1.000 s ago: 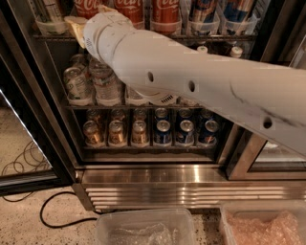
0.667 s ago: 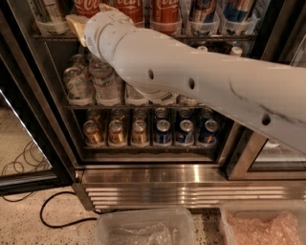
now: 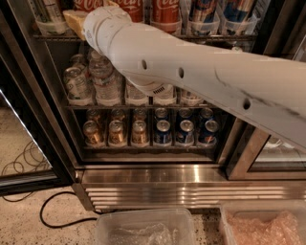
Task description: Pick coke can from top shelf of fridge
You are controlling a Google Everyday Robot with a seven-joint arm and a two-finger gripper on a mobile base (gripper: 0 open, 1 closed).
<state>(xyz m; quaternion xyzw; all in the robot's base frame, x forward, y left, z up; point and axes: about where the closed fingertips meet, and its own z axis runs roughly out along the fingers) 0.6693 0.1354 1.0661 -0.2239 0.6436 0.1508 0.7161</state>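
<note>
The white arm (image 3: 201,81), smooth moulded plastic with small round holes, ran from 3 o'clock up toward 11 o'clock across the open fridge (image 3: 167,184). At its far end, near 11 o'clock, the gripper (image 3: 74,21) showed only as a tan wedge against the top shelf (image 3: 215,36). Whether it was wide, narrow or holding anything could not be told.

The coke can (image 3: 165,10), a glossy red aluminium cylinder with white script, stood upright on that thin wire shelf at 12 o'clock. Another red can (image 3: 130,7) stood just beside it on the 11 o'clock side, partly hidden by the arm's rounded end. Toward 1 o'clock, blue-and-silver cans (image 3: 236,9) sat in clear plastic tubs.

On the middle rack, crinkled clear water bottles (image 3: 103,81) stood at 10 o'clock. On the lowest rack, small gold cans (image 3: 117,133) lined up beside small blue cans (image 3: 184,131), all with silver tops.

The fridge had a black door frame and a brushed stainless steel base with horizontal slats. At 6 o'clock a clear plastic tub (image 3: 143,228) sat on the speckled floor (image 3: 24,225), with a second tub (image 3: 267,225) of bubble wrap at 5 o'clock. A black cable (image 3: 52,216) curved over the floor at 8 o'clock.
</note>
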